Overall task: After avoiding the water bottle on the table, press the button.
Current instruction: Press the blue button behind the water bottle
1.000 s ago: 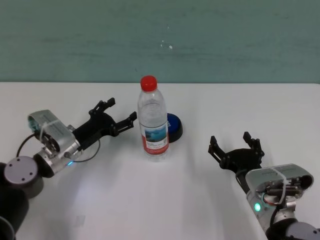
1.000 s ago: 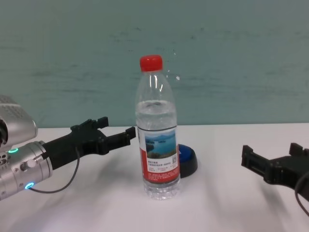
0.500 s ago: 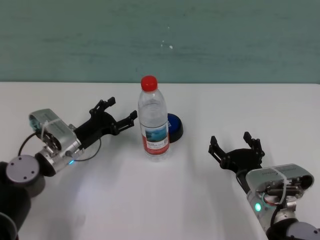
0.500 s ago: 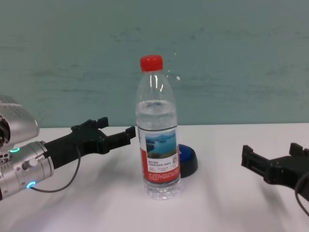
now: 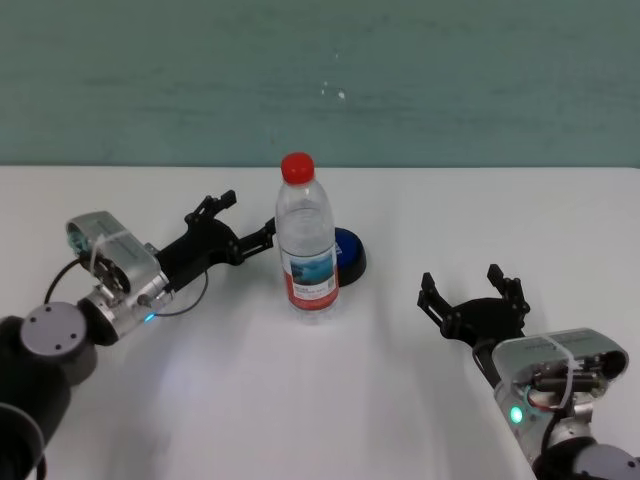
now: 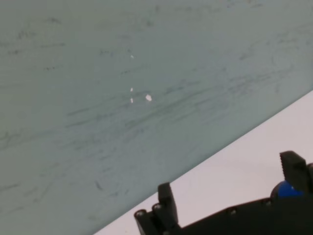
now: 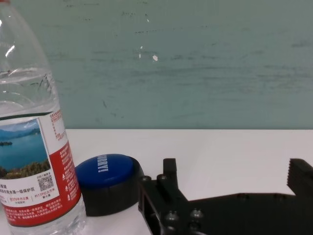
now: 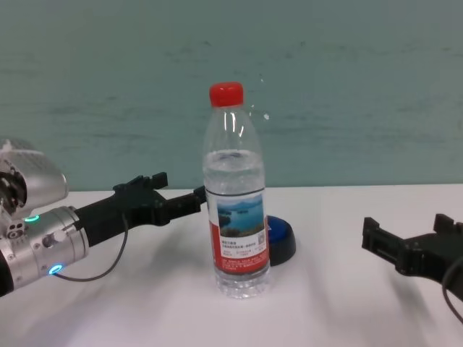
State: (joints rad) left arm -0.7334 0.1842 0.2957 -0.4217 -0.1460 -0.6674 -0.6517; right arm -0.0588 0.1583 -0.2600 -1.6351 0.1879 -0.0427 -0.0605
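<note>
Jaws spread wide, the left gripper [image 5: 243,219] is hovering just beside the bottle [image 5: 306,240], apparently not touching it. The bottle is standing upright on the table [image 5: 320,400], with the button [image 5: 349,248] right behind it. The right gripper [image 5: 470,287], also wide open, is resting well apart.

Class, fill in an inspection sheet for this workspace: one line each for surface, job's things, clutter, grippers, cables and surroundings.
Surface: white table, bare apart from the job's things.
Job's things: water bottle upright, red cap on; blue button just behind it, to its right, partly hidden.
Clutter: nothing seen.
Grippers: left gripper open, beside the bottle's left, not touching, reaching toward the button; right gripper open, empty, parked over the table's right.
Cables: thin black cable looping under the left wrist.
Surroundings: scuffed teal wall behind the table.
</note>
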